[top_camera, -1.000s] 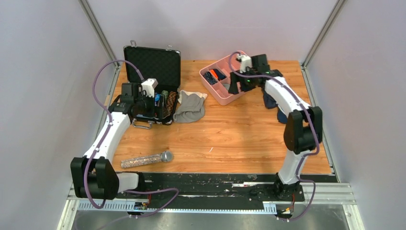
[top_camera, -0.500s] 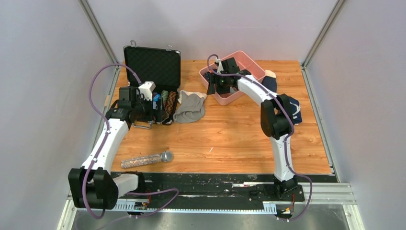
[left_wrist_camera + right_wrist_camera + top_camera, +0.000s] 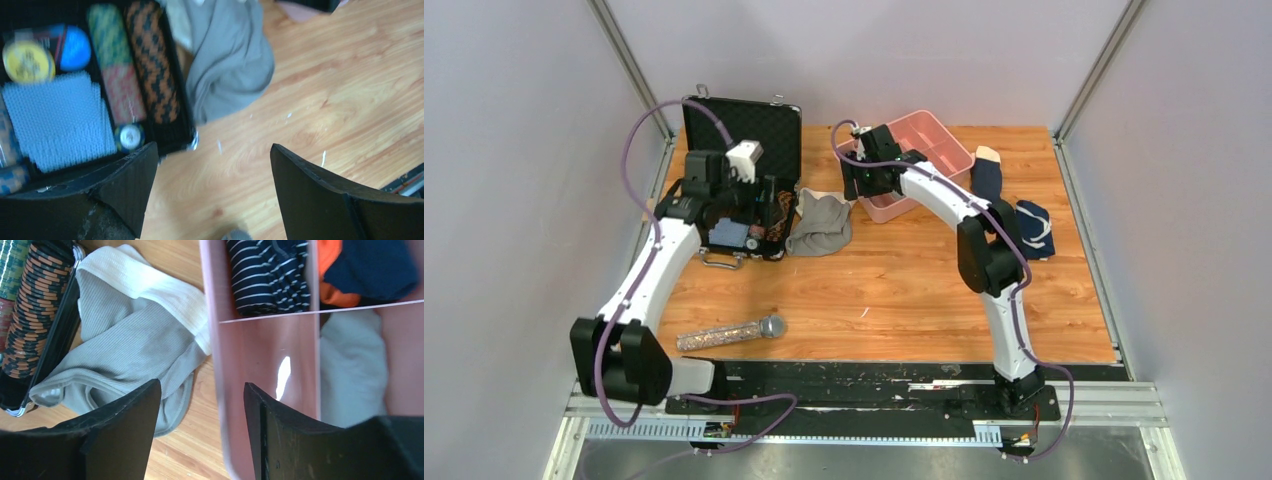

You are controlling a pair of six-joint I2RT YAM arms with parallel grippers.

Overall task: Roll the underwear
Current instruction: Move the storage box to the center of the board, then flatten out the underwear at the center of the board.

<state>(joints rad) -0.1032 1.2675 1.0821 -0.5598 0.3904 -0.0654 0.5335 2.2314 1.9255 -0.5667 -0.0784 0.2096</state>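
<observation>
The gray-taupe underwear (image 3: 820,226) lies crumpled on the wooden table, against the right side of the open black case (image 3: 742,180). Its cream band (image 3: 150,285) faces the pink tray. It also shows in the left wrist view (image 3: 230,60) and the right wrist view (image 3: 120,340). My left gripper (image 3: 212,190) is open and empty, above the case near its right edge. My right gripper (image 3: 202,425) is open and empty, over the pink tray's left wall, just right of the underwear.
The pink divided tray (image 3: 944,135) holds rolled clothes, striped navy (image 3: 270,275) and orange. The case holds rolled items and a blue cloth (image 3: 55,120). A navy sock (image 3: 986,175) and a navy garment (image 3: 1032,228) lie at right. A glitter tube (image 3: 729,333) lies near the front.
My right arm has swung left from over the tray to its left edge beside the underwear, uncovering the navy clothes. My left gripper has moved back and right over the case.
</observation>
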